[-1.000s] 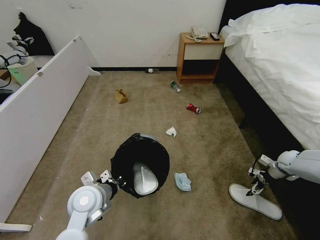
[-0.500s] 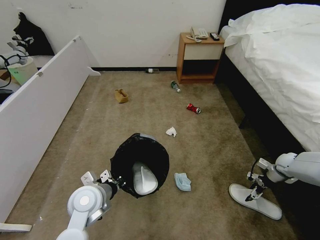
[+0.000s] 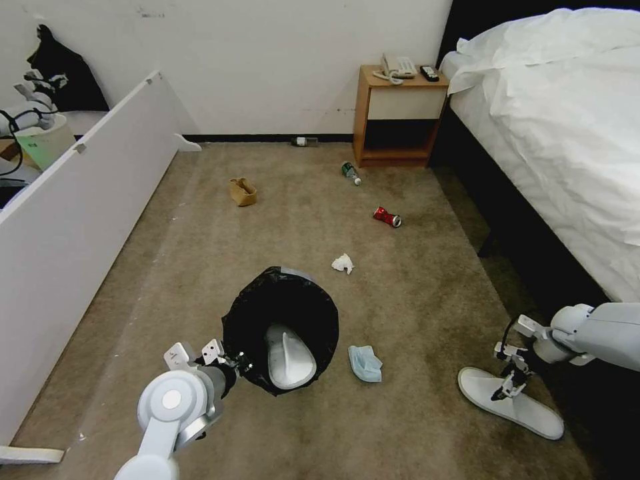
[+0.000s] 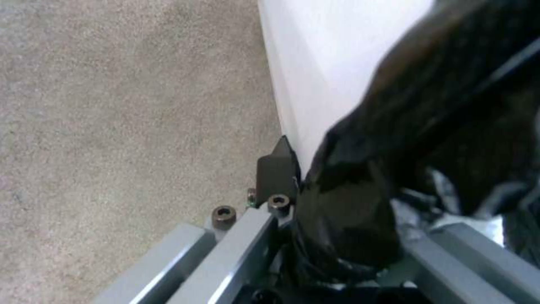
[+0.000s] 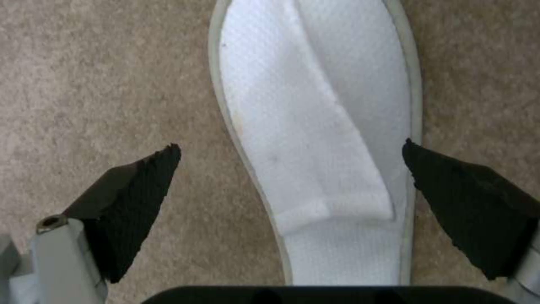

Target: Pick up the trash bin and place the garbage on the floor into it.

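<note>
My right gripper (image 3: 508, 377) hangs wide open directly over the white slipper (image 3: 510, 402) lying flat on the carpet (image 3: 413, 300) beside the bed (image 3: 567, 133); in the right wrist view the pads (image 5: 141, 202) straddle its sole. I judge the slipper light, soft and floppy, so the stiffer edge of the sole at mid-length looks the best hold. My left gripper (image 3: 230, 363) is clamped on the black-lined rim of the trash bin (image 3: 280, 327), which holds another slipper. Against the frame a second ago, my right gripper sits lower and nearer the slipper; the bin is unmoved.
</note>
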